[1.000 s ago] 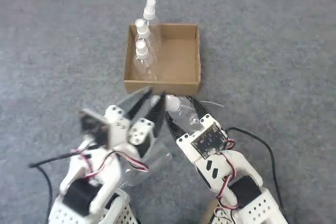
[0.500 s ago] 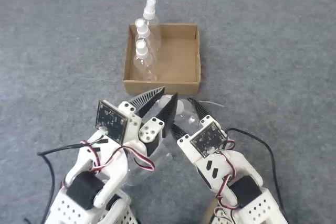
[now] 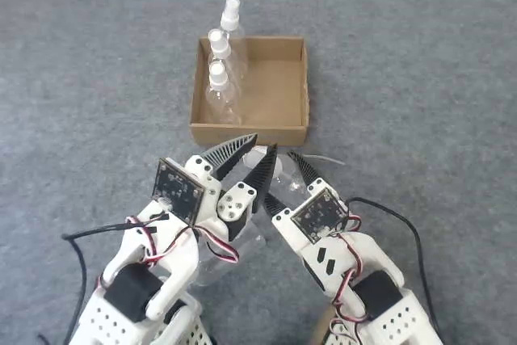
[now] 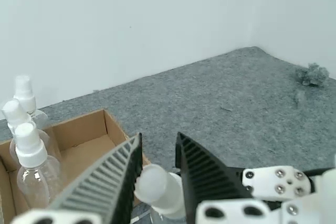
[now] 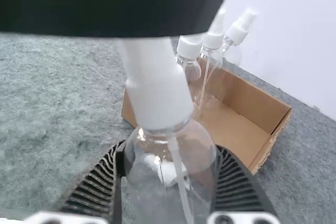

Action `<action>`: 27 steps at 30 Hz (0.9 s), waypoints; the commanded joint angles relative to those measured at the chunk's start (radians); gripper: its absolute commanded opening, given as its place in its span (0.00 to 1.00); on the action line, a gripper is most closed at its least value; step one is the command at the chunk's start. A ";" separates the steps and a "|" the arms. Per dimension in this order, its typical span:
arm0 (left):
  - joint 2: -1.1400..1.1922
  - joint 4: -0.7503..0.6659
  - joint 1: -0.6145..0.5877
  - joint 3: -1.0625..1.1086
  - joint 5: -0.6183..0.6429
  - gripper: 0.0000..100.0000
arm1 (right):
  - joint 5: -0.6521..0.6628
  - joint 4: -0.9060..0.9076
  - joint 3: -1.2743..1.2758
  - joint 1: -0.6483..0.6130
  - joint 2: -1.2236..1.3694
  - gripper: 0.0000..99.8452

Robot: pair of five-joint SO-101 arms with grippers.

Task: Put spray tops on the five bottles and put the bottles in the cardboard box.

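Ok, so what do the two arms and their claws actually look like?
The left arm and right arm are white plastic with black servo blocks at the joints. The left claw and right claw have black, ribbed, pointed fingers. Each wrist carries a small dark circuit board. Red, white and black wires loop along both arms, plus thicker black cables.

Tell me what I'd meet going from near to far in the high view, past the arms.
Gripped bottle → box front wall → near bottle → middle bottle → far bottle.
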 commanded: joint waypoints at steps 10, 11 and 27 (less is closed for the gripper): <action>0.026 0.120 -0.002 -0.151 -0.005 0.17 | 0.018 0.002 0.025 -0.018 -0.019 0.08; 0.026 0.120 -0.002 -0.151 -0.005 0.17 | 0.018 0.002 0.025 -0.018 -0.019 0.08; 0.026 0.195 -0.046 -0.268 0.037 0.18 | 0.018 -0.002 0.025 0.019 -0.019 0.08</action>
